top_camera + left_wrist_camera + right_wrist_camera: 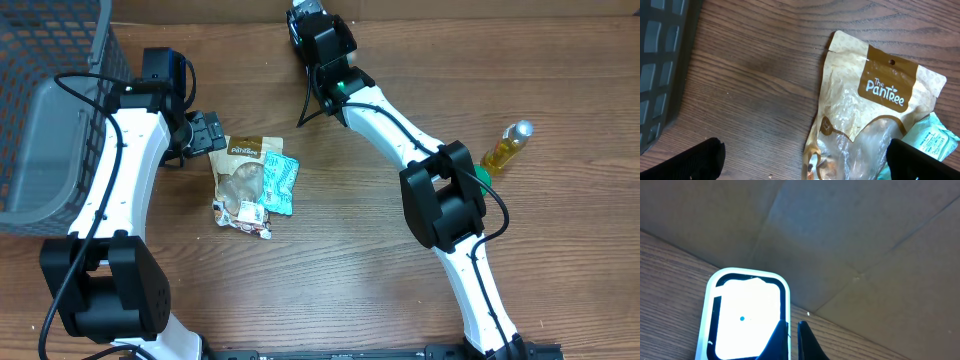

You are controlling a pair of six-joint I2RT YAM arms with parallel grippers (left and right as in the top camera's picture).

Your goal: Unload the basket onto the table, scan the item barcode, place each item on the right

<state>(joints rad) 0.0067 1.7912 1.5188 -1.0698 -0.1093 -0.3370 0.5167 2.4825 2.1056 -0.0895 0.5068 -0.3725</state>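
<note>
The scan seemingly had not begun: the tan-and-brown plastic snack pouch (243, 170) lay ungripped left of centre in the overhead view, the left gripper (214, 134) spread wide at its top edge, the right gripper (792, 340) pressed together beside the white-rimmed rectangular scanner (742, 315) at the top.
</note>
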